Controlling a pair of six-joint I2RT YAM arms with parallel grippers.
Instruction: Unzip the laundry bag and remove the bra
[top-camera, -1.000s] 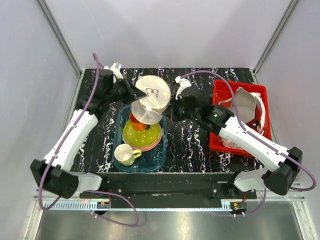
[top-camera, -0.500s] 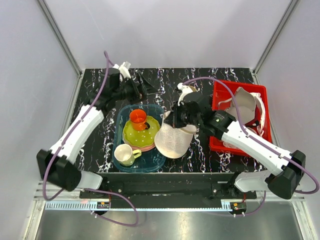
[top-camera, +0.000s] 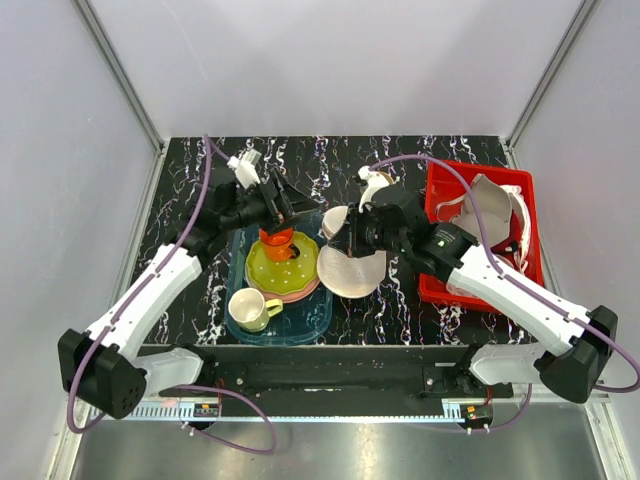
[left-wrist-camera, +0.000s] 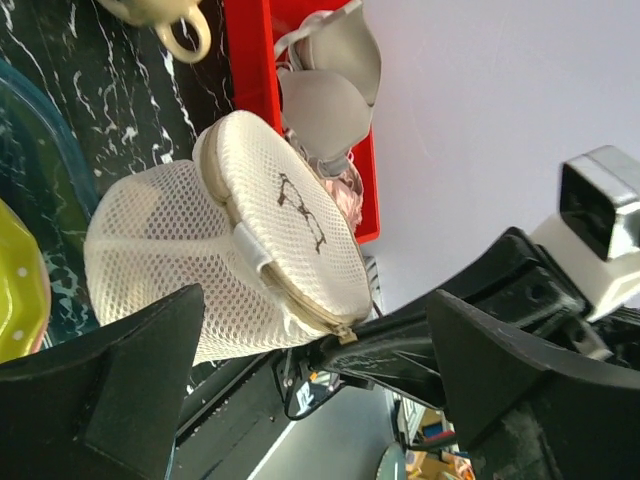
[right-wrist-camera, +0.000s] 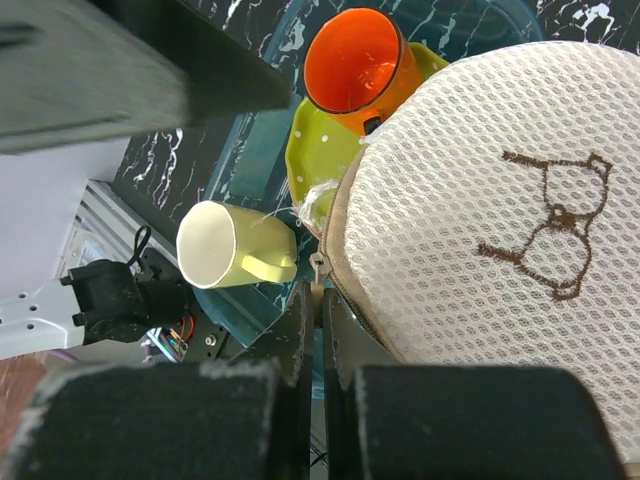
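At 3 o'clock of the tub (top-camera: 312, 318), the bag (top-camera: 352, 268) now hangs from the right gripper (top-camera: 345, 238) alone. A second ago both grippers held it up near 12 o'clock of the table. The left gripper (top-camera: 288, 203) has since let go and hovers at 12 o'clock of the orange cup (top-camera: 277, 238), its jaws wide and empty.

The right jaws are pinched shut on the zip's pull (right-wrist-camera: 318, 268) tab. The drawn face of the bag is turned towards the right wrist camera. What shows of the seam looks shut. Grey bras can be seen in the red bin.

With only one hold, the zip has nothing to pull against. The left gripper will likely need a fresh grip on the fabric before the bag can be opened.
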